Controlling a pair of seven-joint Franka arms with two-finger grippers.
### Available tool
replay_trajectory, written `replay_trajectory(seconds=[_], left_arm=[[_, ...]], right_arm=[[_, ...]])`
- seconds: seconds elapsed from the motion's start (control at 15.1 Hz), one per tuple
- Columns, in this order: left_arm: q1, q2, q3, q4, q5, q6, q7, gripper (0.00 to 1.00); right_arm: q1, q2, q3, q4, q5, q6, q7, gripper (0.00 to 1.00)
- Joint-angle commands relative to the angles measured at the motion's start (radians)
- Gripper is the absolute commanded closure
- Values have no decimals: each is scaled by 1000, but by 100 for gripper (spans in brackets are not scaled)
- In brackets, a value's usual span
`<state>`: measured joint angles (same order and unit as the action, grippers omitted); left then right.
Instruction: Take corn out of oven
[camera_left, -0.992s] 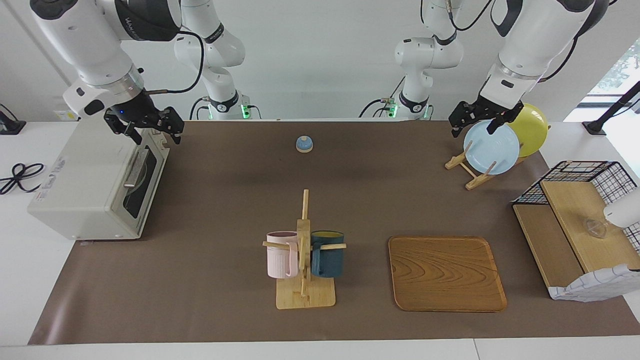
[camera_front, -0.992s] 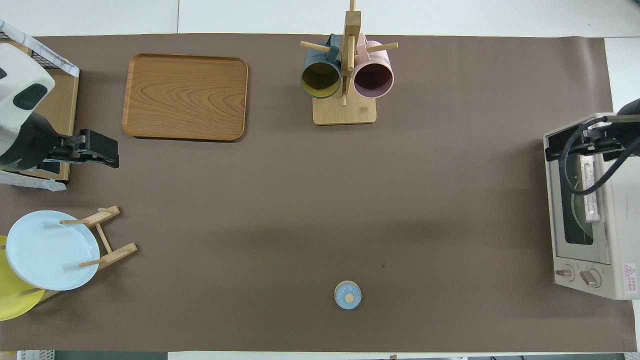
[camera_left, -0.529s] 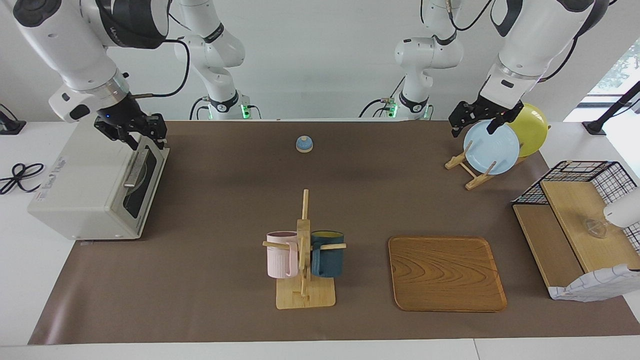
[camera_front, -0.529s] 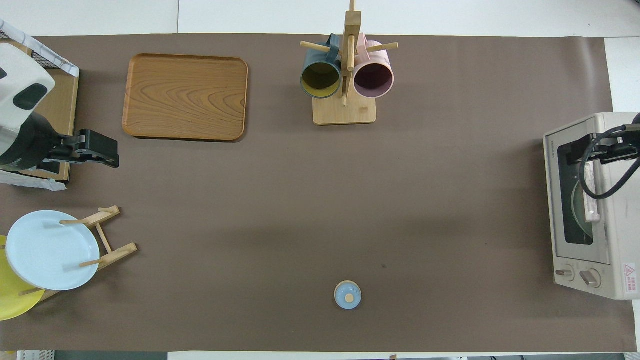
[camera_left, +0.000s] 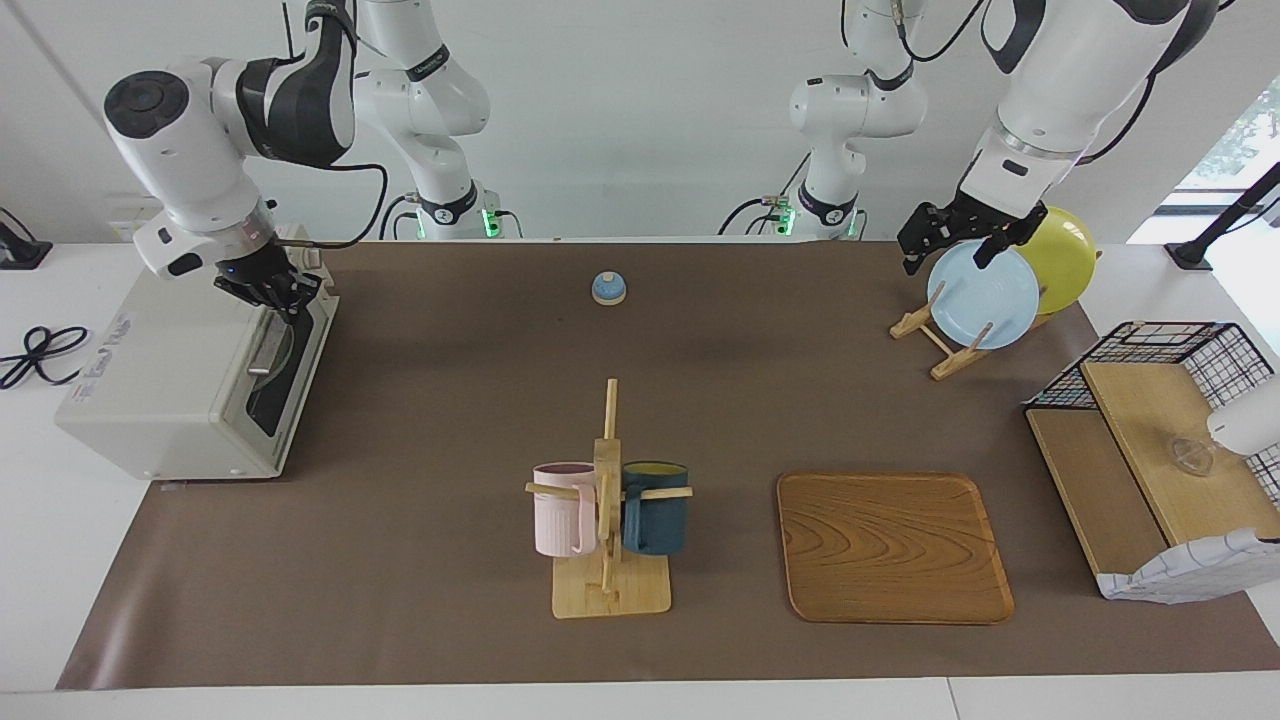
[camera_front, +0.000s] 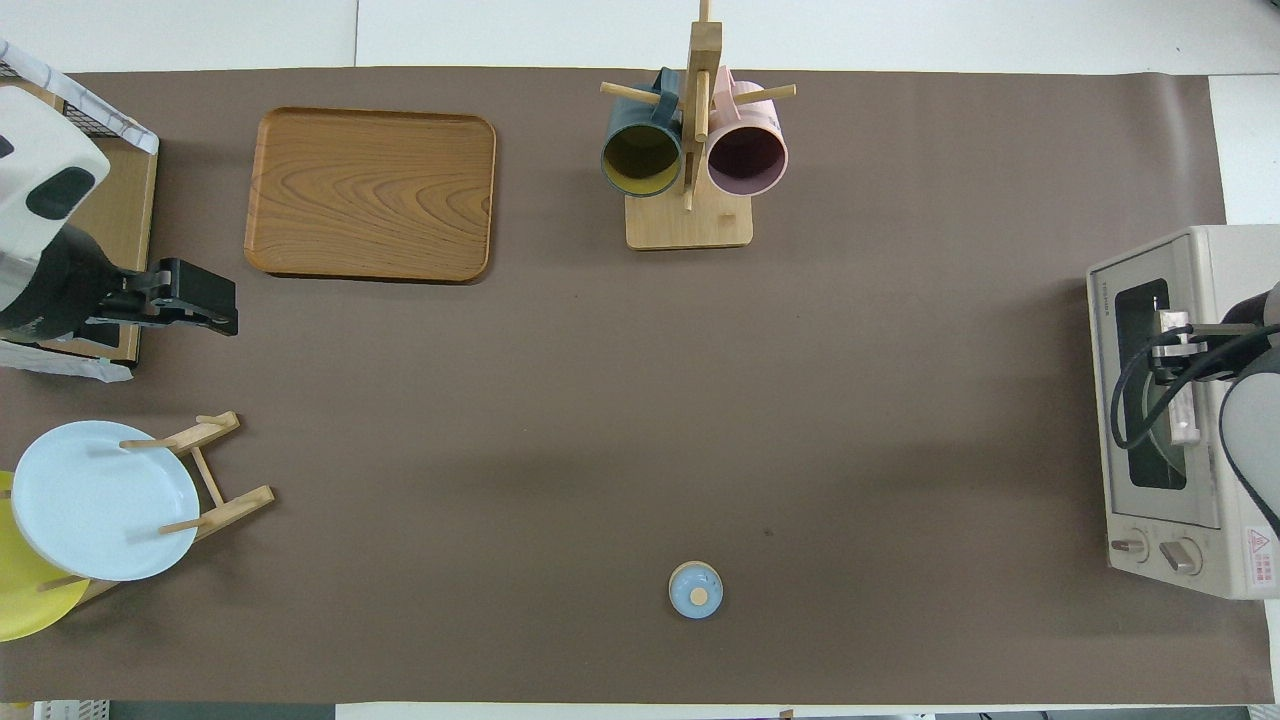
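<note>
Oven (camera_left: 170, 375) sits at the right arm's end of the worktop (camera_left: 450, 400), door closed, glass front facing toward the left arm's end. Its long axis and bar handle (camera_left: 268, 345) run from the robots' edge outward. Corn not visible; something sits inside the dark window but I cannot tell what it is.

Right gripper (camera_left: 285, 300) is down near the middle of the handle, jaws shut and empty.

Left gripper (camera_left: 950, 240) hangs high between the wooden plate rack (camera_left: 935, 340) and the wooden tray, jaws released, holding nothing; that arm waits.
</note>
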<state>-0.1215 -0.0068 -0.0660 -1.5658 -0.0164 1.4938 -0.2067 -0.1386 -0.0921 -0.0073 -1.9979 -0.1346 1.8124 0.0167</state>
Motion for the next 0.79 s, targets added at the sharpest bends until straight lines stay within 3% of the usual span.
replay_trajectory(seconds=[0.0, 0.46, 0.73], left_arm=[[-1, -22, -8, -17, 21, 5, 3, 0], [8, -24, -5, -16, 21, 6, 3, 0], [6, -24, -5, -17, 21, 3, 0, 0]], right_arm=[[-32, -15, 10, -51, -62, 25, 25, 100], [-53, -3, 12, -107, -88, 79, 22, 100], [6, 21, 15, -110, -76, 154, 20, 100]])
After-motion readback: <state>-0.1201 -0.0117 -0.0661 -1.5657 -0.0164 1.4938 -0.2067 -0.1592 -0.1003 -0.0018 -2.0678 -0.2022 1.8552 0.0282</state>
